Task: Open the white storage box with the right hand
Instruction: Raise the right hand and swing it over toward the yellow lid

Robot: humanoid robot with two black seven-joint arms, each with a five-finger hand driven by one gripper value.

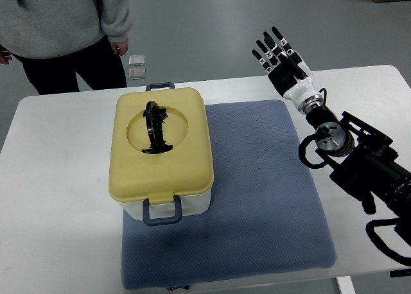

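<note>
Yellow plastic forms the lid (160, 143) of the white storage box (192, 204), which we find in the top view standing on the left part of a blue-grey mat (257, 198) spread over a white table (58, 198). We note that the lid is seated flat on the box, and that a black carrying handle (154, 127) stands up from the round recess at the lid's centre. Two grey-blue latches are visible: one (162, 211) on the near short side, pointing toward the robot, and one (160, 86) on the far short side; both lie against the box (we cannot tell whether either is fully engaged). We locate the right hand (277, 53) well apart from the box, up beyond the far right corner of the mat, its arm (359, 159) entering from the picture's right edge. Its black fingers (266, 45) are extended and slightly spread, holding nothing and touching nothing. We see a person (58, 24) in a grey top and dark trousers standing at the far left side of the table, hands hanging free, and two small square pieces (136, 66) on the floor just beyond the table's far edge.
</note>
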